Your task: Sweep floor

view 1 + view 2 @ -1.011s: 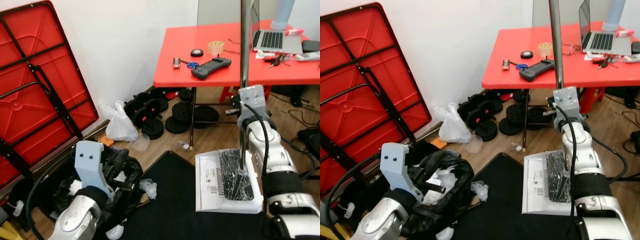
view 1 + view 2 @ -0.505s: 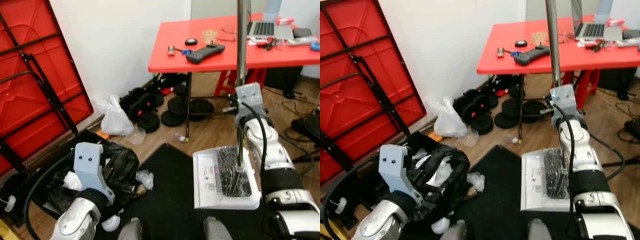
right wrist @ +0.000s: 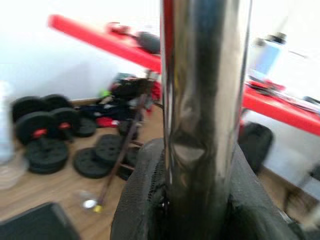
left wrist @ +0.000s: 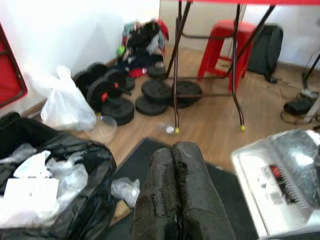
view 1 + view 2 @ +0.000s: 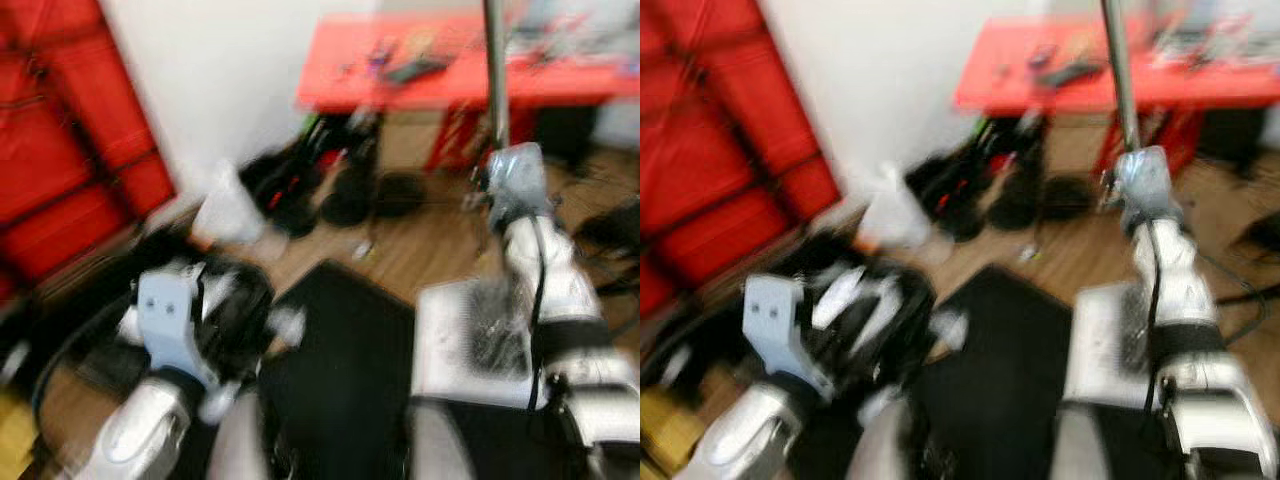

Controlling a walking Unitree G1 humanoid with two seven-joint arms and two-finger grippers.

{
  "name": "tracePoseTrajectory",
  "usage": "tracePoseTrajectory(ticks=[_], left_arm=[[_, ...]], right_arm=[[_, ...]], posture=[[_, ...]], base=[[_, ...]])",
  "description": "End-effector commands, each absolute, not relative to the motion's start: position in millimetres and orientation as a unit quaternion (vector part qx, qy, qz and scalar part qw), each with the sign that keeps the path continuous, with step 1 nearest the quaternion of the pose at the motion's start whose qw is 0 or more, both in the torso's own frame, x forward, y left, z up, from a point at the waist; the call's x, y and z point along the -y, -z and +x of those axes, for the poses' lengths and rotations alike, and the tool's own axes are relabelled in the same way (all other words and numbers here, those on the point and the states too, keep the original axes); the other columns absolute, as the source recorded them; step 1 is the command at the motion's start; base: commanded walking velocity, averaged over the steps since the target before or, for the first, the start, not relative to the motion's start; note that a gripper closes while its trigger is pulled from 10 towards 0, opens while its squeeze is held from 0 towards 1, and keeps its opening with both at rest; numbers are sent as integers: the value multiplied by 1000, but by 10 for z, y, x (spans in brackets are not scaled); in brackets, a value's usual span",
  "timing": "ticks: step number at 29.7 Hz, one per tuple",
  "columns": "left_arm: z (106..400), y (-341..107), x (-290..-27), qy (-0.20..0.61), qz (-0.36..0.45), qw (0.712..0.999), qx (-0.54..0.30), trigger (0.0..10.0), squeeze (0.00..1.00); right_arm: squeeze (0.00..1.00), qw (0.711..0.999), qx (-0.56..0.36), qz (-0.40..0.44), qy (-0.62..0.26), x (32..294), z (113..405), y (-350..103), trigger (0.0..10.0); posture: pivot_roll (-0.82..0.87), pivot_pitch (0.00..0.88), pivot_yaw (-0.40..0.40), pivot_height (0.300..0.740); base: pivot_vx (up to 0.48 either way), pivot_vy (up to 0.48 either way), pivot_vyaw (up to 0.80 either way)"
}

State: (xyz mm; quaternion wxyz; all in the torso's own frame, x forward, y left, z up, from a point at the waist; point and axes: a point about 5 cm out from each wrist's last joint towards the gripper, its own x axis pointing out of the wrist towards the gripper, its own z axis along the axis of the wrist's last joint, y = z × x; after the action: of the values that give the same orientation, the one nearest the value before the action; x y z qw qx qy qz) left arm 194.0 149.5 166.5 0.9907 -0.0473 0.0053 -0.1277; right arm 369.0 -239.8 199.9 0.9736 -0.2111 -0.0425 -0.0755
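Head views blurred, likely robot walking.
Red desk (image 4: pixel 215 2) at back wall; weight plates (image 4: pixel 150 95) stacked under its left edge.
Black mat (image 5: pixel 345 360) on wood floor, beside rubbish-filled black bag (image 4: pixel 55 195).
White dustpan (image 4: pixel 280 175) held above mat's right edge, ready for sweepings.
Right gripper (image 3: pixel 200 200) clamped round metal dustpan pole (image 3: pixel 202 100), upright for carrying.
Left gripper (image 4: pixel 179 192) pressed together, empty.

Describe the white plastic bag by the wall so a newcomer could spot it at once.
Start at the red table and look under it to the black weight plates on the wooden floor. The white plastic bag sits beside them against the white wall; it is the only pale, knotted, crinkled thing among dark discs.
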Motion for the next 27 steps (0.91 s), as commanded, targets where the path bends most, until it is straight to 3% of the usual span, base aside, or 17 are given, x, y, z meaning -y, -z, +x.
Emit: tracePoseTrajectory(ticks=[1, 27], left_arm=[[1930, -1646, -1489, 143, -49, 988, -14, 10000, 0], [1752, -1718, -1513, 151, -51, 987, -26, 10000, 0]], right_arm=[[0, 971, 95, -208, 64, 2288, 3739, -2221, 10000], [0, 955, 148, -249, 68, 2231, 3910, -2516, 10000]], posture=[[-56, 65, 27, 565], [-1, 144, 55, 470]], base=[[0, 0, 0], [0, 0, 0]])
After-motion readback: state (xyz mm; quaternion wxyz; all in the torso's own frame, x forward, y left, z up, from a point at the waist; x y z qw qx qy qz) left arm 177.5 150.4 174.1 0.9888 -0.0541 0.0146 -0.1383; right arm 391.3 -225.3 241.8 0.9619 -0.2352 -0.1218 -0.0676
